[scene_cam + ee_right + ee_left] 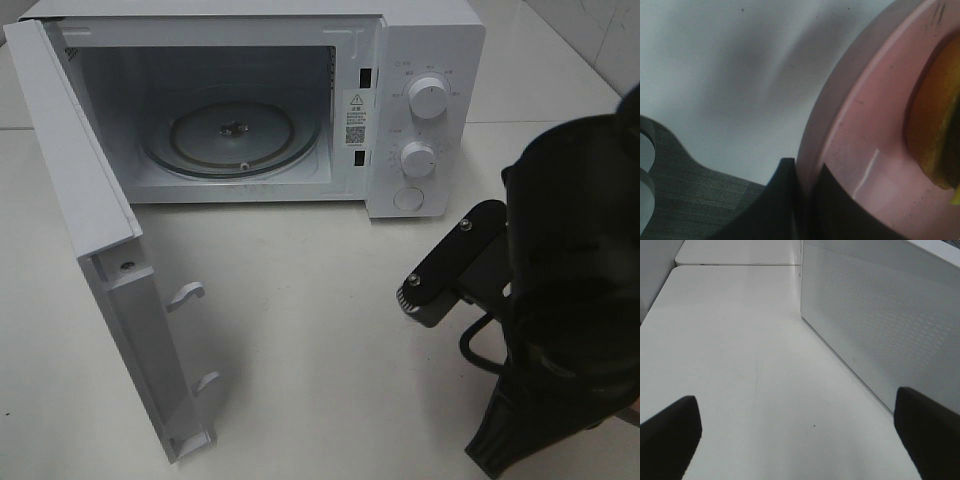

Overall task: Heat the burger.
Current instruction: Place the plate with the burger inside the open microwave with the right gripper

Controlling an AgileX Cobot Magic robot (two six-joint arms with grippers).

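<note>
The burger (935,125) shows only in the right wrist view, as a golden-brown bun edge lying on a round pink plate (860,150). My right gripper (805,172) is shut on the plate's rim, one dark finger on each side of it. In the exterior high view the black right arm (570,300) fills the right side and hides the plate and burger. My left gripper (800,440) is open over bare white table, its fingers (670,435) wide apart with nothing between them.
A white microwave (430,60) stands at the back with its cavity open and a glass turntable (235,140) inside. Its door (100,250) swings out toward the front left. The door's meshed face (880,315) is beside my left gripper.
</note>
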